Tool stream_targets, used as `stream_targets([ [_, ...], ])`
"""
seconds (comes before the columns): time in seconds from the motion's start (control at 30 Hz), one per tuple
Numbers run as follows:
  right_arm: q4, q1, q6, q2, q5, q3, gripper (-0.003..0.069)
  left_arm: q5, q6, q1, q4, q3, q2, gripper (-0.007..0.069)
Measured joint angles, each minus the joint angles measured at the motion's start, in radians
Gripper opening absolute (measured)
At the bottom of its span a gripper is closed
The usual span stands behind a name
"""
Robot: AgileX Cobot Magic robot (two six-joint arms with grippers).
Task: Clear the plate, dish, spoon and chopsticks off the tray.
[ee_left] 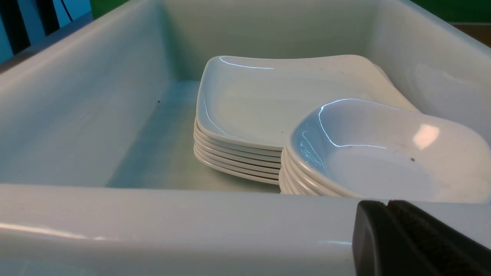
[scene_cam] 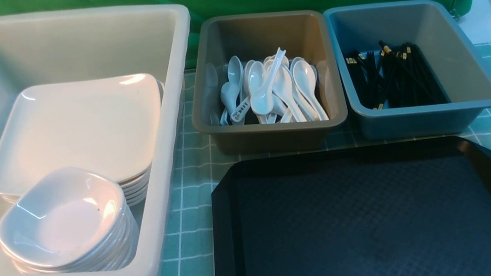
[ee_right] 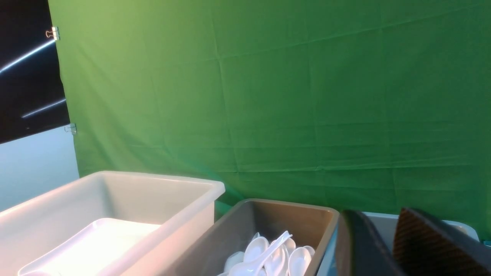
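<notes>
The black tray (scene_cam: 368,221) lies at the front right with a bare floor. No plate, dish, spoon or chopsticks are on it. A stack of white plates (scene_cam: 80,125) and a stack of small white dishes (scene_cam: 63,216) sit in the white tub (scene_cam: 71,16). White spoons (scene_cam: 267,88) fill the grey-brown tub (scene_cam: 273,137). Black chopsticks (scene_cam: 392,73) lie in the blue-grey tub (scene_cam: 412,124). My left gripper (ee_left: 387,203) is shut and empty, just outside the white tub's near rim (ee_left: 172,222). My right gripper (ee_right: 379,214) is slightly open and empty, held above the table and facing the tubs.
The three tubs stand side by side behind and to the left of the tray on a green checked mat (scene_cam: 187,201). A green cloth (ee_right: 268,96) hangs behind them. The plate stack (ee_left: 268,99) and dish stack (ee_left: 383,157) take up the white tub's right part.
</notes>
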Motion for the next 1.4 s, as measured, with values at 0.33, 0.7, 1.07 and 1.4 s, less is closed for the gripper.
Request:
stream_targets([
  [0.33,0.0,0.0,-0.006,0.0,0.003,0.0,0.02,0.0,-0.003,0.0,0.001,0.0,0.0,0.0013],
  [0.7,0.0,-0.031,-0.045,-0.001,0.071,0.012,0.0216,0.0,-0.003,0.0,0.003,0.0,0.0,0.0017],
  [1.07,0.002,-0.341,0.025,0.0,-0.082,0.264,0.0225,0.0,-0.01,0.0,0.003,0.0,0.0,0.0017],
  [1.4,0.004,-0.425,0.081,0.0,-0.314,0.321,0.0237,0.0,-0.01,0.0,0.003,0.0,0.0,0.0017],
])
